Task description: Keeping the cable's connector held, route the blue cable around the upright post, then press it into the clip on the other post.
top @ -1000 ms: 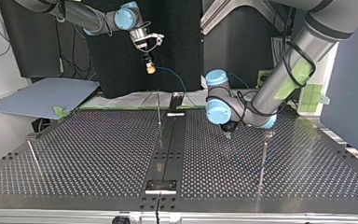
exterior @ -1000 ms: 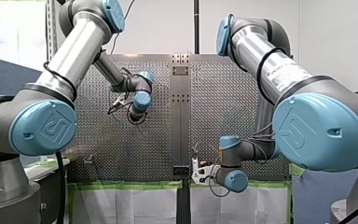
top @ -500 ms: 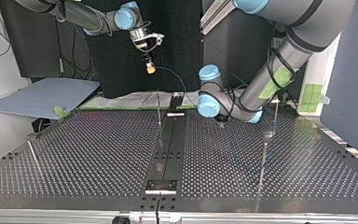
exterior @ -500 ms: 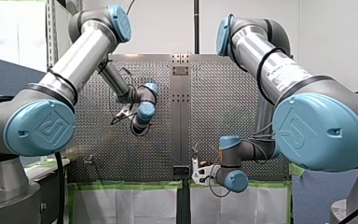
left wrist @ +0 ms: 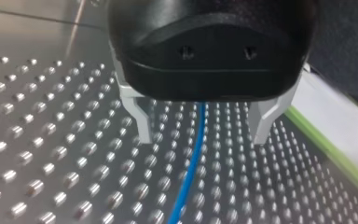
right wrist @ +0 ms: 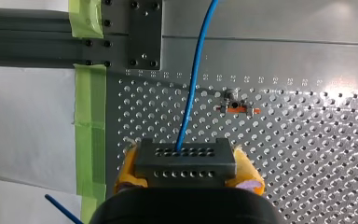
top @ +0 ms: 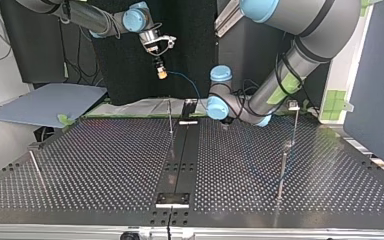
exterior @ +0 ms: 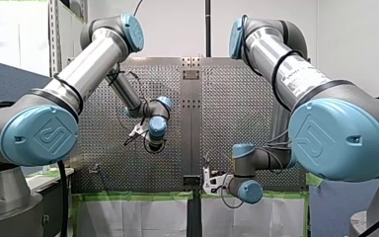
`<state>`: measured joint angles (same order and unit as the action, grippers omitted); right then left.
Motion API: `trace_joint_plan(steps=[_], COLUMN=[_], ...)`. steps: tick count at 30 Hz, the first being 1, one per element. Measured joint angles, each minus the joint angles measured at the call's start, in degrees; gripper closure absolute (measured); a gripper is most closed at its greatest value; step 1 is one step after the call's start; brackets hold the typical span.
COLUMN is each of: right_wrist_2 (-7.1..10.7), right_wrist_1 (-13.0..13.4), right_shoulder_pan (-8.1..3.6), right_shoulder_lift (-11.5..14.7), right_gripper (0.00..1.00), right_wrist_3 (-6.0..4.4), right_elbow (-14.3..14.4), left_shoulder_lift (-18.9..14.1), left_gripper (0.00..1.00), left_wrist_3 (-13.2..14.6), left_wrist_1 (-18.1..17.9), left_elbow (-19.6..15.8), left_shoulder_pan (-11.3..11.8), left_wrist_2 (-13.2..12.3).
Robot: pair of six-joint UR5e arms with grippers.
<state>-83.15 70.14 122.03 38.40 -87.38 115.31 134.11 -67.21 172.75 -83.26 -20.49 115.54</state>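
Note:
My right gripper (right wrist: pixel 189 172) has its yellow pads (right wrist: pixel 127 169) shut on the grey connector block (right wrist: pixel 185 158). The blue cable (right wrist: pixel 192 84) leaves the block and runs out over the perforated table. In the top view that gripper (top: pixel 158 64) hangs high at the back, and the cable (top: pixel 187 82) arcs down from it. My left gripper (left wrist: pixel 203 135) stands open just above the table, astride the cable (left wrist: pixel 190 172), whose blue line runs between the metal fingers (left wrist: pixel 142 126) without touching them. A thin upright post (top: pixel 170 116) stands beside the centre strip. A post with an orange clip (right wrist: pixel 235 107) shows above the connector.
Two more thin posts (top: pixel 294 120) (top: pixel 281 170) stand at the top view's right and a short one (top: pixel 36 167) at its left. Green tape (right wrist: pixel 89 140) edges the table's back, with white sheeting behind it. A dark centre strip (top: pixel 180 150) runs along the table.
My left arm has swung down and right in the front view, bringing its open gripper low over the table at the cable. My right arm has stayed still with the connector.

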Motion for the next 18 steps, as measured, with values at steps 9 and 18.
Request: trace_joint_plan(steps=[9, 18], right_wrist_2=[0.29, 0.58], right_wrist_1=[0.2, 0.3], right_shoulder_pan=[0.0, 0.0], right_shoulder_lift=[0.0, 0.0], right_gripper=[1.0, 1.0], right_wrist_3=[0.0, -0.03], right_elbow=[0.0, 0.0], left_shoulder_lift=[4.1, 4.4], left_gripper=[0.02, 0.02], left_wrist_3=[-5.5, -10.4], left_wrist_1=[-0.6, -1.2], left_elbow=[0.0, 0.0], left_shoulder_pan=[-1.3, -2.7], left_wrist_2=[-4.7, -9.5])
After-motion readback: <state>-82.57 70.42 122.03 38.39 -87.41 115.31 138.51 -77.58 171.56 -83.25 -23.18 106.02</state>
